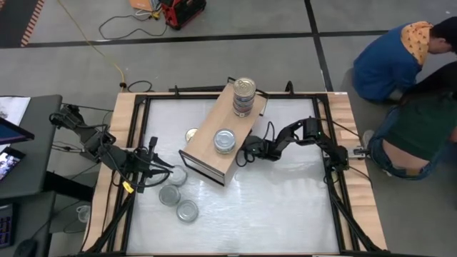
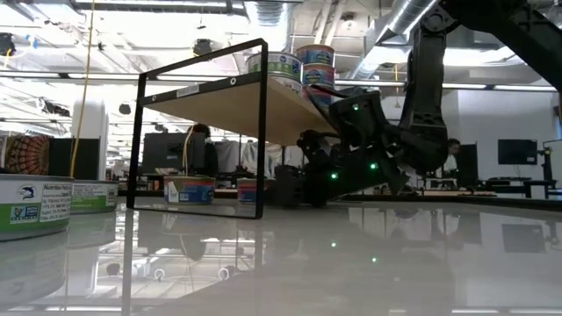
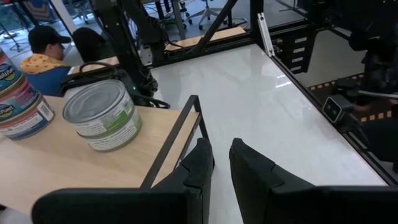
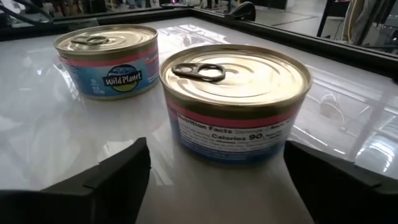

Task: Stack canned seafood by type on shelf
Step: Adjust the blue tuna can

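While the shelf (image 1: 214, 139) lies slantwise on the tabletop (image 1: 285, 207), the right pincer (image 1: 245, 155) reaches under its near right side, spread wide on either side of a gold-lidded tin (image 4: 236, 99) without touching it. A second gold tin (image 4: 107, 59) sits a little beyond the first, under the shelf. On the shelf's far end stands a tall stack (image 1: 244, 96) of tins; nearer the shelf's middle sits a short silver-lidded stack (image 1: 224, 140). The left pincer (image 1: 161, 165) hovers just off the shelf's near left corner, fingers (image 3: 255, 171) narrowly apart and holding nothing. Three silver tins (image 1: 178, 195) rest on the tabletop left of the shelf, near the left pincer, and another gold tin (image 1: 191, 134) shows at the shelf's left edge. Beyond the tabletop's right rail, well away from the shelf, two people (image 1: 400, 86) are bent over
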